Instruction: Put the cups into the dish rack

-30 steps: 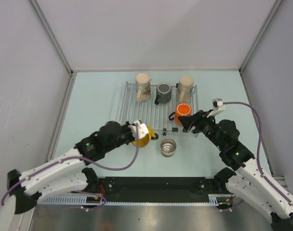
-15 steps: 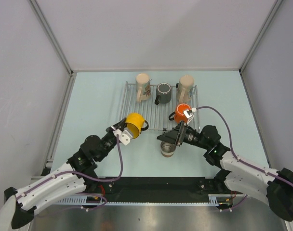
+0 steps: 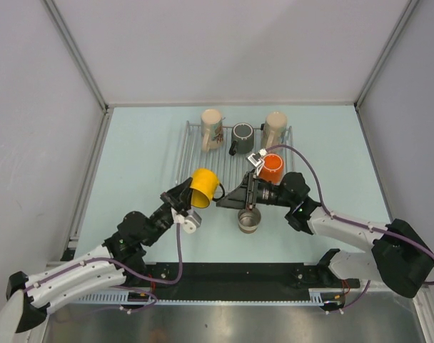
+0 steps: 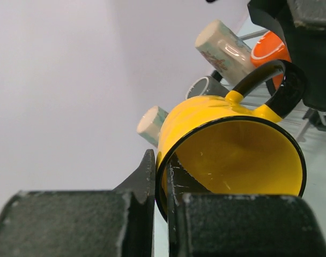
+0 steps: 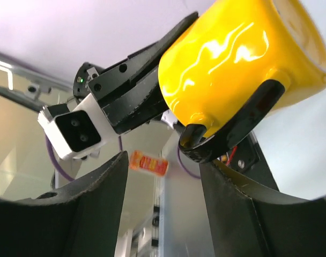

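A yellow cup (image 3: pixel 203 186) with a black handle (image 5: pixel 234 127) hangs tilted above the table, just in front of the dish rack (image 3: pixel 197 158). My left gripper (image 3: pixel 188 203) is shut on its rim, one finger inside and one outside (image 4: pixel 161 178). My right gripper (image 3: pixel 223 201) is open and reaches in from the right, its fingertips (image 5: pixel 235 209) just under the handle. A steel cup (image 3: pixel 250 219) stands on the table below the right gripper. On the rack are a patterned cream cup (image 3: pixel 212 128), a dark cup (image 3: pixel 242 135), another patterned cream cup (image 3: pixel 274 126) and an orange cup (image 3: pixel 272 168).
Grey walls close in the light blue table (image 3: pixel 131 157) on three sides. The black base rail (image 3: pixel 231 275) of the arms runs along the near edge. The front left part of the rack holds no cups.
My left gripper has lifted the yellow cup up and back towards the rack. My right gripper has left the orange cup and swung left to the yellow cup's handle.
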